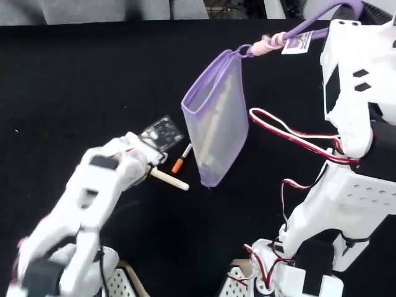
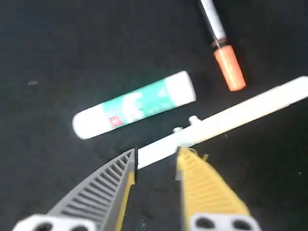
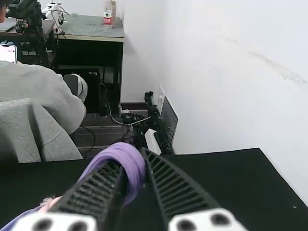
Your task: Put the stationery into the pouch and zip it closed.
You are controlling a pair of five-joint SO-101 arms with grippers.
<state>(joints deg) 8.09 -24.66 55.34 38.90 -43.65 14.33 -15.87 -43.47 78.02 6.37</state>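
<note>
the black table point(image 1: 74, 80) is carrying the stationery. the translucent purple zip pouch point(image 1: 216, 117) is hanging over it with its mouth open, held by its purple strap point(image 3: 115, 156), which the right gripper point(image 3: 134, 161) fingers are clamping tightly. the left gripper point(image 2: 156, 156) fingers are standing slightly apart, straddling one end of the long white plastic stick point(image 2: 240, 113) lying on the table. lying near it are the green-and-white glue stick point(image 2: 134, 110) and the orange-capped white pen point(image 2: 228, 67)

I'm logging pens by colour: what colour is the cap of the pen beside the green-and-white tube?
Orange. The cap shows best in the left wrist view.
</note>
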